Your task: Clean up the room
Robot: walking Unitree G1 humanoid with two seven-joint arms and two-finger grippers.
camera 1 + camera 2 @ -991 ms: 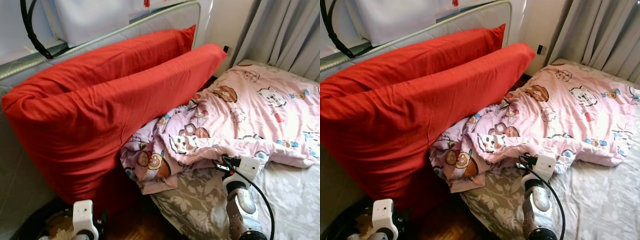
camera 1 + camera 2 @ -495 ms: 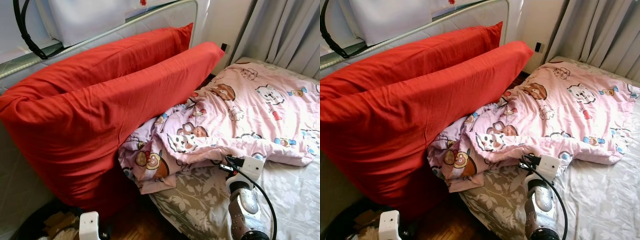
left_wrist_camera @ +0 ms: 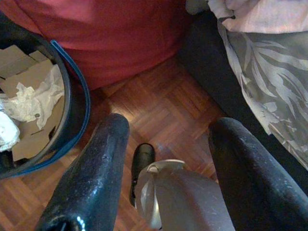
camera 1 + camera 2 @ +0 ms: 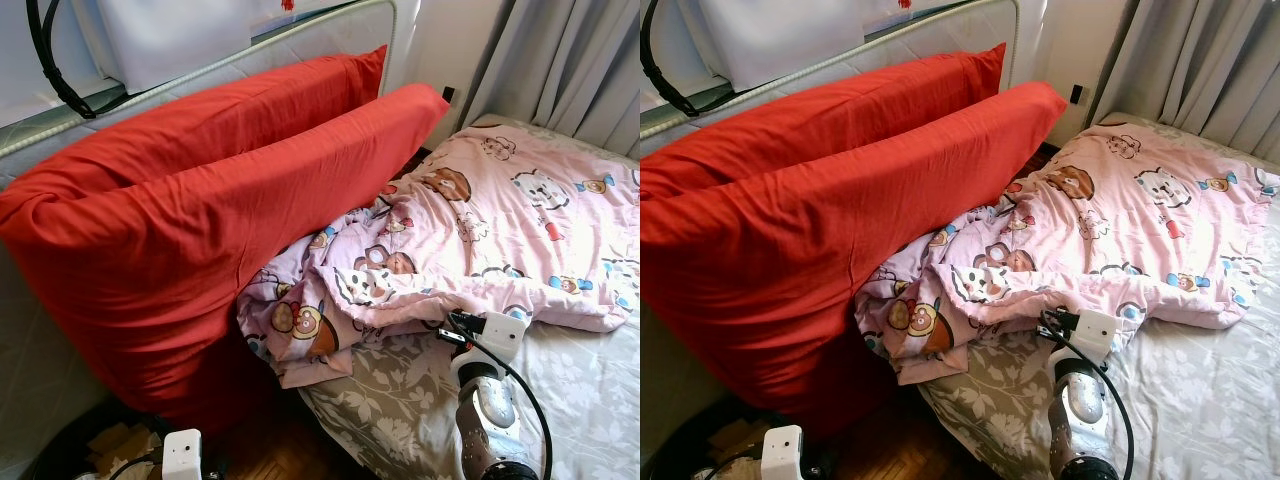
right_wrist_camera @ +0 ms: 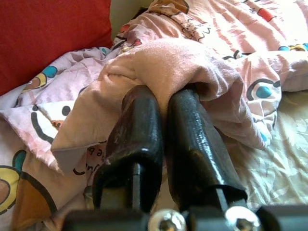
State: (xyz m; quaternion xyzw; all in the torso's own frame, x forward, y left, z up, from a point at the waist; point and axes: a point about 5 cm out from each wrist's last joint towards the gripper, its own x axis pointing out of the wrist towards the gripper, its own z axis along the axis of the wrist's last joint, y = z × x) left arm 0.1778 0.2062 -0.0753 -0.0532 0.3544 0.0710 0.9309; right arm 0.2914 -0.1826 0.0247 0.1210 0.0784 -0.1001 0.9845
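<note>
1. Hanging low at the far left over the parquet floor (image 3: 168,110): left pincer (image 3: 166,159), fingers spread wide, gripping nothing, idling just beside a dark bin (image 3: 72,115) of cardboard scraps and crumpled paper.
2. Leaning against the white headboard rail (image 4: 300,45): one long red cushion (image 4: 200,230), folded double, the front half touching the bunched end of the bedding.
3. Lying rumpled across the bed (image 4: 400,410): pink cartoon-print blanket (image 4: 500,230), its near-left corner spilling over the edge of the grey leaf-patterned sheet towards the floor.
4. Pinching a thick fold along the blanket's near hem: right pincer (image 5: 163,103), fingers closed almost together on the cloth, wrist resting low above the sheet.
5. Judging the step in hand: tidying the bed, with the blanket gripped and not yet straightened.
6. Probably calling next for a steady pull on the held fold, drawing the bunched part flat without slipping off the cloth or dragging the cushion down.
</note>
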